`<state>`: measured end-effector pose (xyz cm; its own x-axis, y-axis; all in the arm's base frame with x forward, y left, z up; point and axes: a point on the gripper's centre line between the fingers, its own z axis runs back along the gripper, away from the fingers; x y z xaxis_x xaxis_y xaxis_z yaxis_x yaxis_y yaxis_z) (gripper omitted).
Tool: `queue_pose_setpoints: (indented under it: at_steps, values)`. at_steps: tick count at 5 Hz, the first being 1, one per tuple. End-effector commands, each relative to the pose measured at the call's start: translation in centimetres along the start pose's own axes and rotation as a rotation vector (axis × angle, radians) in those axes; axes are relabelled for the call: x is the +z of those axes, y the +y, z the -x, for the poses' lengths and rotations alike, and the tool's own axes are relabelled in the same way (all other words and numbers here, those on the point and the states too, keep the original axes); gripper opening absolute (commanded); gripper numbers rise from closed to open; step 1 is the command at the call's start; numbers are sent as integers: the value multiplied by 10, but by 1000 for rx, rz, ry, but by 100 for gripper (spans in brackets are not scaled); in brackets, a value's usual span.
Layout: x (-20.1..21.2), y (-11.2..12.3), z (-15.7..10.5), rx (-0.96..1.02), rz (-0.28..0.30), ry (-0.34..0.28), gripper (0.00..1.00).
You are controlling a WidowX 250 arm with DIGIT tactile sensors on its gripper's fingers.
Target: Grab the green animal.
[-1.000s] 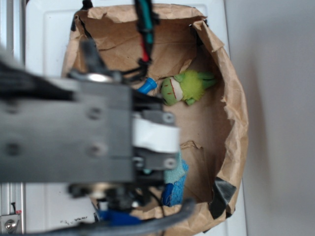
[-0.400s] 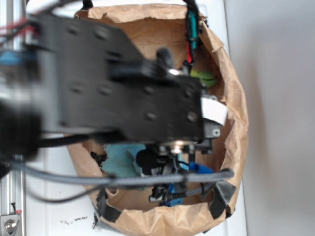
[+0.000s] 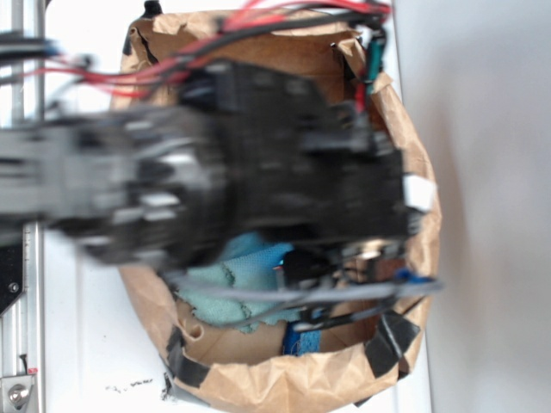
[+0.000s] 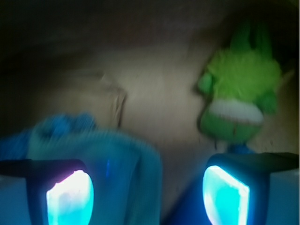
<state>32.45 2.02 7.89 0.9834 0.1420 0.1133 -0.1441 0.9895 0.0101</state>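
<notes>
Risk lies in the offset; the tool [image 4: 145, 192], fingers spread and empty, sits low in the wrist frame, while the green animal [image 4: 239, 101] lies upper right; closing here would likely pinch the teal cloth [image 4: 101, 154] instead.
</notes>
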Motion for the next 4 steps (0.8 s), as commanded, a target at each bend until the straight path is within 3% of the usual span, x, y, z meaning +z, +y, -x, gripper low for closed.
queue_pose_setpoints:
  at_steps: [1, 2, 3, 4]
  values:
    - [-1, 18, -45, 122, -70, -83, 100]
    - [-4, 29, -42, 170, -101, -66, 100]
    - [-9, 27, -57, 245, -135, -40, 100]
    - [-11, 23, -56, 237, -153, -56, 100]
